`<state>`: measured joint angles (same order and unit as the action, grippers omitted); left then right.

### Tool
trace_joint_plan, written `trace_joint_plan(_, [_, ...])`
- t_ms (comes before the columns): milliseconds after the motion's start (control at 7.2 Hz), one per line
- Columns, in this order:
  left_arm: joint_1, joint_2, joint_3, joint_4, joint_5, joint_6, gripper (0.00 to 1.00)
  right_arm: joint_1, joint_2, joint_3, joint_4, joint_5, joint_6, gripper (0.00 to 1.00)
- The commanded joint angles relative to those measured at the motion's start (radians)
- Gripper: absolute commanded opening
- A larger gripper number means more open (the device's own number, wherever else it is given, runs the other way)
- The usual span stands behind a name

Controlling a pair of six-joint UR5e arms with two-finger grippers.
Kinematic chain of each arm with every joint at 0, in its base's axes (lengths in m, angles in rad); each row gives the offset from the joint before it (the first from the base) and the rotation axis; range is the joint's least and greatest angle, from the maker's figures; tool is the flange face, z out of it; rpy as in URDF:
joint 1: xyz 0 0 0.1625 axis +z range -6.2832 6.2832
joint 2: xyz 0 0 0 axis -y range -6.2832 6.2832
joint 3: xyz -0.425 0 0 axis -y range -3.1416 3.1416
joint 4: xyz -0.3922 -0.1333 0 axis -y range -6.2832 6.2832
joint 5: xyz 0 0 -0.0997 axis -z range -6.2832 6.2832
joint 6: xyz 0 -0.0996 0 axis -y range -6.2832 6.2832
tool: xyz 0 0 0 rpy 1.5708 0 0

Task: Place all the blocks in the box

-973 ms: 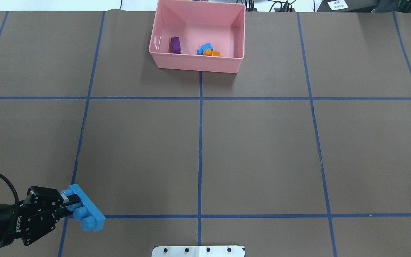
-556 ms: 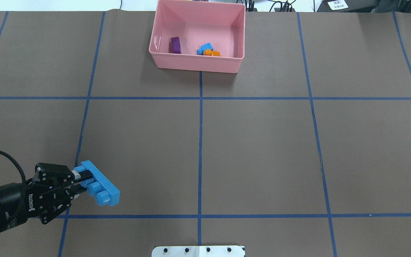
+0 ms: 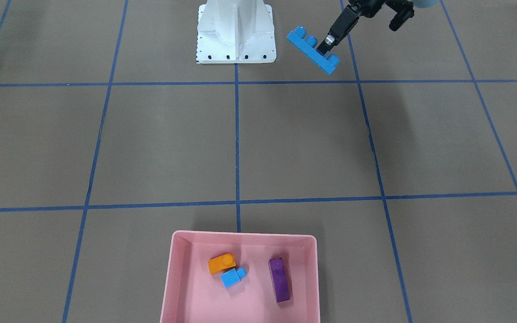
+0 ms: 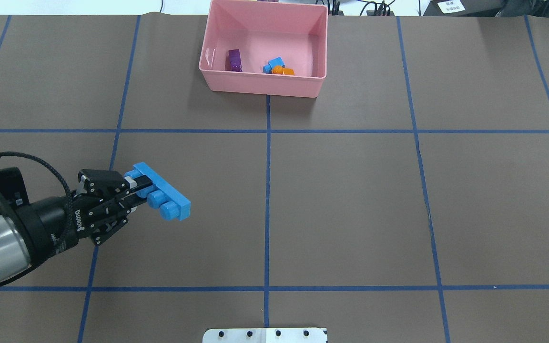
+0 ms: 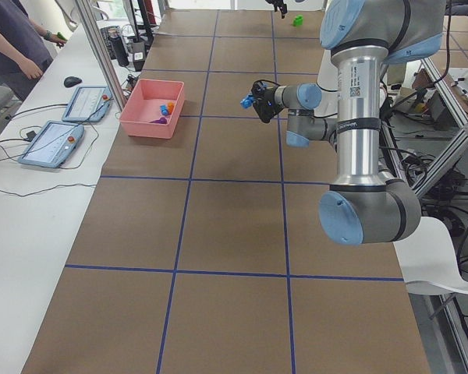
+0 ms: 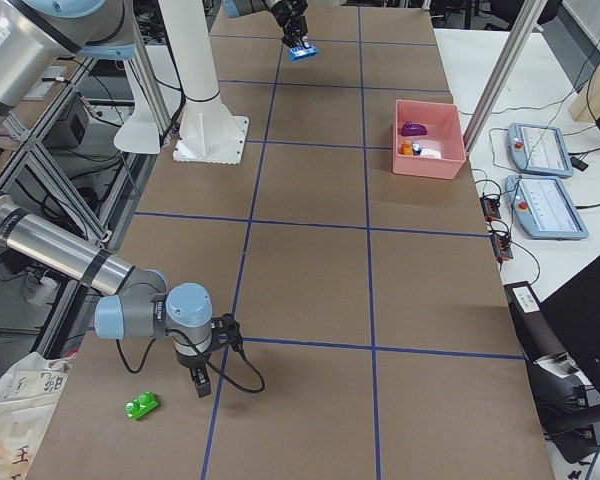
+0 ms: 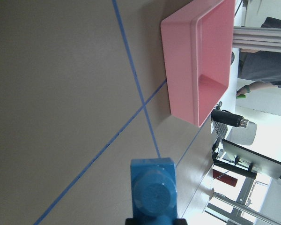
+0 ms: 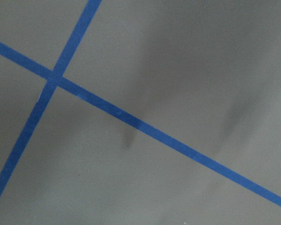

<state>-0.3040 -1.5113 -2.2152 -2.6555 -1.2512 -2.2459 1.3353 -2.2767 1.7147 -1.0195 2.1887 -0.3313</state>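
My left gripper (image 4: pixel 140 189) is shut on the long blue four-stud brick (image 4: pixel 166 193) and holds it above the table, left of centre; both also show in the front view, gripper (image 3: pixel 329 43) and brick (image 3: pixel 312 50). The pink box (image 4: pixel 262 88) stands at the far middle. Inside it lie the purple block (image 4: pixel 234 60), the small blue block (image 4: pixel 276 62) and the orange block (image 4: pixel 284 71). The green block (image 6: pixel 142 405) lies on the table beside my right gripper (image 6: pixel 202 390), which shows only in the side views and is open.
The white metal base (image 4: pixel 265 335) stands at the near middle edge of the table. Two tablets (image 5: pixel 51 144) lie on the white bench beyond the box, and a person (image 5: pixel 15 39) stands there. Blue tape lines cross the brown table cover.
My left gripper has moved forward and to the right with the long blue brick in it. The blocks in the pink box have not moved.
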Motion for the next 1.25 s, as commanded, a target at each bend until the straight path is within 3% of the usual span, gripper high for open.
trace_joint_plan(0, [-0.073,-0.177,0.082,0.107,-0.001,0.009,0.0,-0.001,-0.067,-0.023,0.039,0.003,-0.068,1.0])
trace_joint_plan(139, [-0.116,-0.285,0.136,0.152,-0.004,0.009,0.0,-0.001,-0.069,-0.079,0.086,0.002,-0.11,1.0])
trace_joint_plan(417, [-0.158,-0.336,0.195,0.172,-0.03,0.009,0.0,-0.001,-0.067,-0.226,0.261,0.002,-0.112,1.0])
trace_joint_plan(556, [-0.197,-0.363,0.231,0.172,-0.071,0.009,0.0,-0.002,-0.067,-0.263,0.294,0.002,-0.112,1.0])
trace_joint_plan(973, [-0.248,-0.394,0.279,0.17,-0.132,0.009,0.0,-0.002,-0.066,-0.28,0.3,0.051,-0.104,0.99])
trace_joint_plan(1112, [-0.265,-0.455,0.351,0.17,-0.132,0.009,0.0,-0.004,-0.064,-0.282,0.299,0.06,-0.1,0.99])
